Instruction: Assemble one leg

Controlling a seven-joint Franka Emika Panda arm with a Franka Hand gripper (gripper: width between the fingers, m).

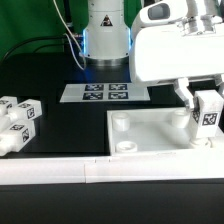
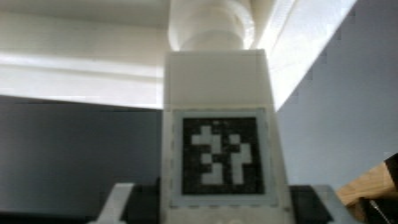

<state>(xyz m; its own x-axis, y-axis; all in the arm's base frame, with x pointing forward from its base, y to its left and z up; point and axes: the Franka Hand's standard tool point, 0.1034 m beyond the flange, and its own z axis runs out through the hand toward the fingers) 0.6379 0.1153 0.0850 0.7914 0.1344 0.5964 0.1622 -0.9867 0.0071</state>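
My gripper (image 1: 206, 112) is shut on a white leg (image 1: 207, 114) with a black-and-white tag, at the exterior view's right. It holds the leg upright over the near right corner of the wide white panel (image 1: 150, 134). In the wrist view the leg (image 2: 222, 120) fills the middle, tag facing the camera, with a finger (image 2: 130, 203) on each side. The leg's far end meets the panel (image 2: 107, 75); the socket itself is hidden. Several more legs (image 1: 18, 118) lie in a cluster at the exterior view's left.
The marker board (image 1: 104, 93) lies on the black table in front of the robot base (image 1: 105, 40). A white rail (image 1: 110, 170) runs along the table's near edge.
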